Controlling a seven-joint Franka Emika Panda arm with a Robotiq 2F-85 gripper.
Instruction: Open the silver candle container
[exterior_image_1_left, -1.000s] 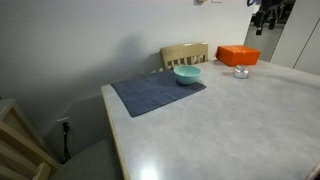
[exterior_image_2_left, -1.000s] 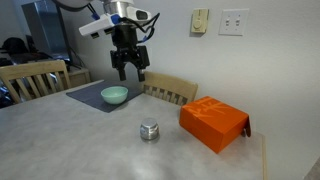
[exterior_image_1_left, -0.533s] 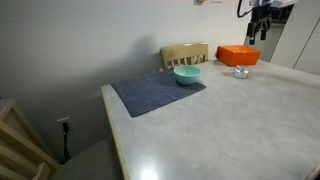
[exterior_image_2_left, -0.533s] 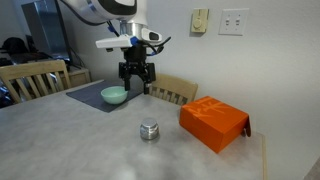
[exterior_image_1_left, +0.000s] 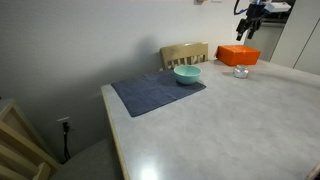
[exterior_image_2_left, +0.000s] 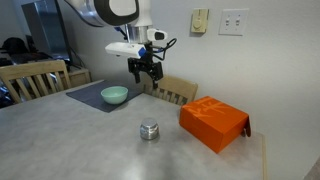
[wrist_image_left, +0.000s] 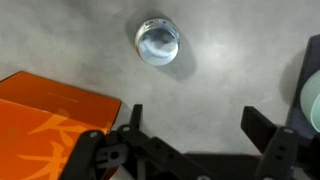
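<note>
Gripper: the black two-fingered gripper (exterior_image_2_left: 147, 76) on the white arm is held in the air above the table, pointing down. In the wrist view (wrist_image_left: 195, 120) its fingers (wrist_image_left: 133, 122) are spread wide, and nothing is held between them.

Silver candle container: the small, low, round, silvery metal tin (exterior_image_2_left: 149, 130) stands on the bare tabletop, well in from the near edge, with its shiny lid on. It is not touched by the gripper. In the wrist view (wrist_image_left: 157, 42) it lies beyond the fingertips, shifted towards the orange box's side of the gap.

Orange box: the flat, rectangular orange box (exterior_image_2_left: 213, 122) lies near the tin but apart from it, by the table edge that faces the wall. It is also seen in the wrist view (wrist_image_left: 50, 125) beside one finger.

Teal bowl: the round teal bowl (exterior_image_2_left: 114, 95) sits on one corner of the mat, well apart from the tin. Only a sliver (wrist_image_left: 312, 95) is seen at the wrist view's edge.

Mat: the dark grey-blue rectangular cloth mat (exterior_image_1_left: 150, 95) lies flat near a corner of the table.

Table: the pale grey tabletop (exterior_image_1_left: 230, 130) carries all of these things.

Chair: a light wooden chair (exterior_image_1_left: 185, 53) stands at the table edge just behind the bowl.
</note>
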